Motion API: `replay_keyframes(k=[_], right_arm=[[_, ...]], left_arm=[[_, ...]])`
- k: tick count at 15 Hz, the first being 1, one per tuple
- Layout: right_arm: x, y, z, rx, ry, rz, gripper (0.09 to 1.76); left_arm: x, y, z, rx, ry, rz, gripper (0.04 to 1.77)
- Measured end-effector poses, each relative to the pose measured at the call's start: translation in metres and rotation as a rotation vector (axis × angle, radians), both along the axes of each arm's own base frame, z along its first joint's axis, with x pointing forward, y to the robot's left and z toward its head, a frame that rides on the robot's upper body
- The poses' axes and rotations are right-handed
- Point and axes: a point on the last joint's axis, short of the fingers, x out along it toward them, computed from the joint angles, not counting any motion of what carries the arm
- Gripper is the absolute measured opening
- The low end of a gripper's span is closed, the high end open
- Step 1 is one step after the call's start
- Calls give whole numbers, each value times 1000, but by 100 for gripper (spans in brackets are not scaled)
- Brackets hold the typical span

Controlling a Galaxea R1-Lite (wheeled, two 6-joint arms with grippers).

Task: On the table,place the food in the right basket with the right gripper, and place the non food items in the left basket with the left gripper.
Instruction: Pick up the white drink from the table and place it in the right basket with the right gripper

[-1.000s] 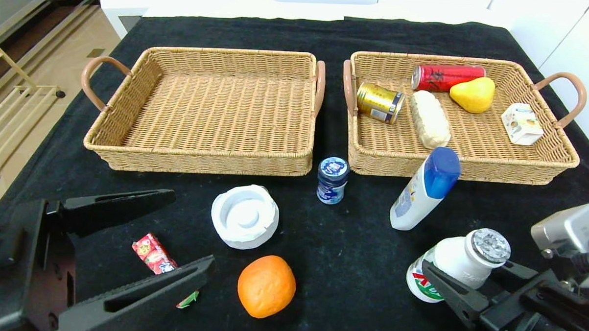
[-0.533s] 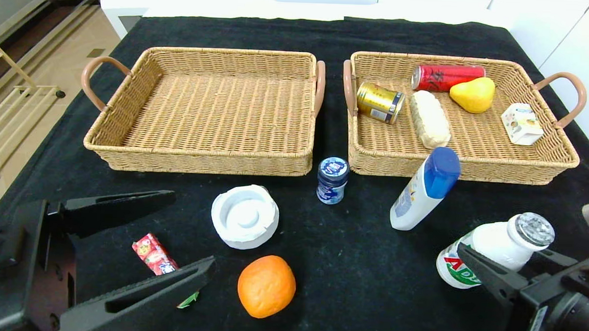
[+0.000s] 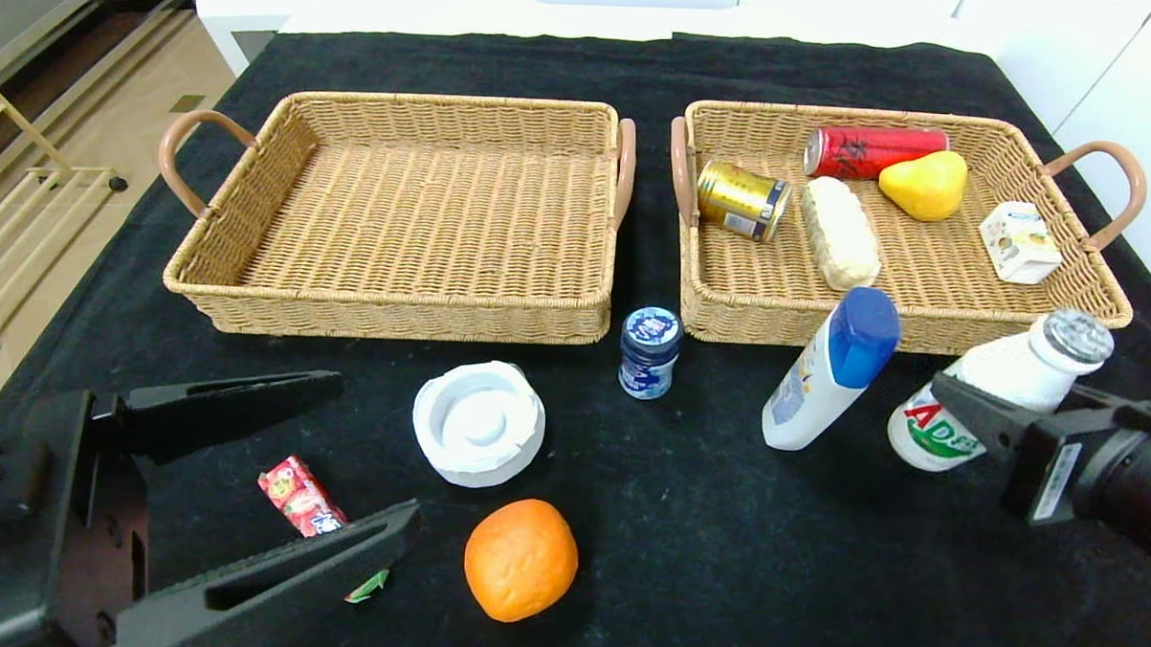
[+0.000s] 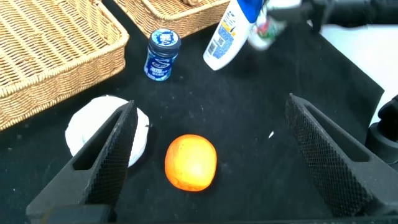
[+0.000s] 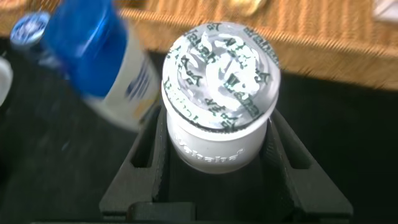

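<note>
Right gripper (image 3: 989, 415) is clamped partway shut on the white drink bottle (image 3: 994, 391), both jaws pressed vs. its sides below the foil cap — bottle hangs tilted above the cloth, just short of the right basket (image 3: 1102, 318) front rim. Probably light-to-moderate, thin rigid plastic w/ smooth rounded walls; likely slippery, so the mid-body hold under the shoulder looks sensible, and the crinkled foil lid seems the fragile part. Basket is coarse woven wicker, stiff, w/ looped handles. Blue-capped bottle (image 3: 828, 371) leans close by — glossy plastic. Left gripper (image 3: 273, 476) sits wide open, holding nothing, raised near the red packet (image 3: 300, 494) and the dimpled orange (image 3: 520, 558).
</note>
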Motion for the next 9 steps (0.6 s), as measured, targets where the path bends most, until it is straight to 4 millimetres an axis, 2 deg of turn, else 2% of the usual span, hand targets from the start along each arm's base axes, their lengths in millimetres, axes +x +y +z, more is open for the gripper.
replay_keyframes(k=[4,9], right_arm=[[26,-5,34,6,-48,-36,88],[69,-5,63,17,-114,-115,88]], left_arm=[[-1,1,2,-5,-7,0,172],[-2,2,3,-7,-16,0,172]])
